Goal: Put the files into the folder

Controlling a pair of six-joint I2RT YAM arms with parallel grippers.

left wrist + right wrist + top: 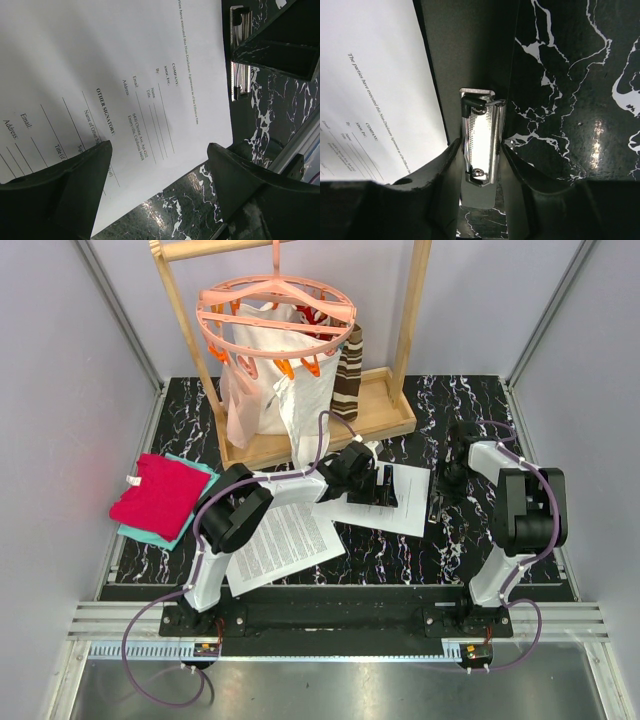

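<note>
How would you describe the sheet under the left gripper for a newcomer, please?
On the black marbled table, two white papers lie before the wooden rack. Take the farther sheet, beneath the left gripper; unlike the densely printed sheet by the left arm's base, it is sparsely printed, with signature lines.

Table [400,550] is a black slab with white veining. One printed sheet [285,545] lies flat on it, well back from the left gripper [385,487] toward that arm's base. A second sheet [410,508] sits directly under that gripper. The folder [465,50], matte black, lies along that sheet's edge on the right gripper [482,150] side, and its metal clip [480,125] is between that gripper's fingers. Folded cloths [160,495], red over teal, are far off to the left gripper's outer side. The wooden rack base [330,435] stands beyond both grippers.
</note>
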